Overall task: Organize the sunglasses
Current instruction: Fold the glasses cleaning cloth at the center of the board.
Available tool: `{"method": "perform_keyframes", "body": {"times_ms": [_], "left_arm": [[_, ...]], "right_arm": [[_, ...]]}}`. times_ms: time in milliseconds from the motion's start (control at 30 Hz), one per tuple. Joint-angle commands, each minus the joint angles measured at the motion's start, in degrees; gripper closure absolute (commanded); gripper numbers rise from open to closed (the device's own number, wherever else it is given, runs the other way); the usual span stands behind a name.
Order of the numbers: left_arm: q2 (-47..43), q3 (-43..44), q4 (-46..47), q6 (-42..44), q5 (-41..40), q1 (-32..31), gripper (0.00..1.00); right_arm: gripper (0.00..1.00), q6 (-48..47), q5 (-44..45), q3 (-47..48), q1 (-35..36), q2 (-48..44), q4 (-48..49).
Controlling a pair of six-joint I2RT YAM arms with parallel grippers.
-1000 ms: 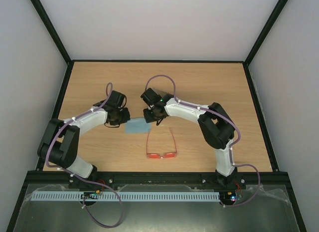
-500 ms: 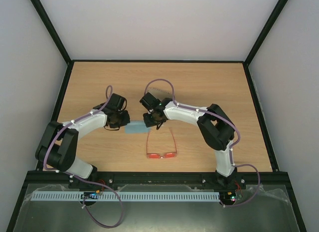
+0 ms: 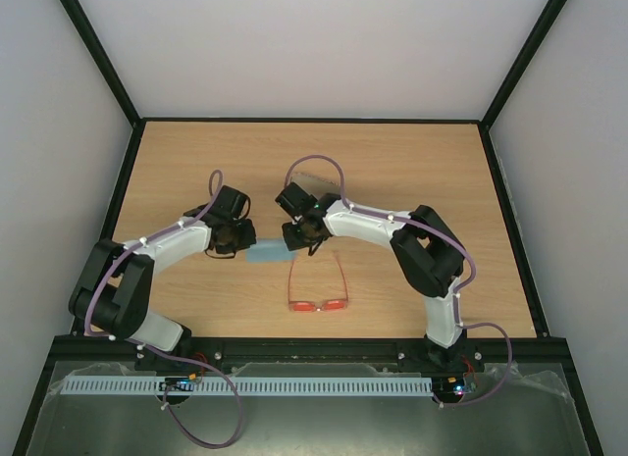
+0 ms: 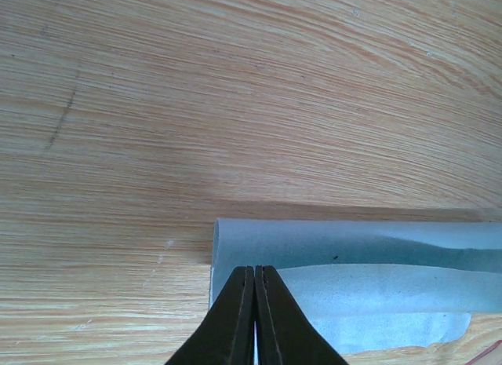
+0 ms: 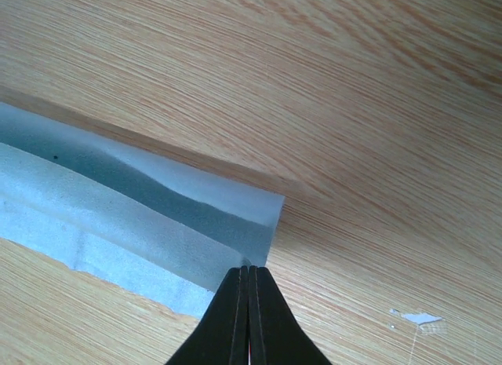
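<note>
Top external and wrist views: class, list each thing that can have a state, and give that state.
sunglasses: temple arms unfolded, lying free of both grippers.
cloth: folded over, pinched at both ends.
left gripper: shut on cloth.
right gripper: shut on cloth.
</note>
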Motion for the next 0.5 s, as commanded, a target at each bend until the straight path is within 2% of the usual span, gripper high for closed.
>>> {"method": "perform_keyframes", "body": {"times_ms": [0,467], "left_arm": [[-1.69,-1.01,-0.03,-0.52,-0.94,-0.31,0.98],[-2.36,-2.0,0.07,-1.1,-1.2,-1.05,0.98]], "right_arm": [[0.99,0.59,0.37,-1.12,0.68,-1.56,-0.92],[0.99,0.52,0.18,-2.1,1.11,-1.64,-0.83]]}}
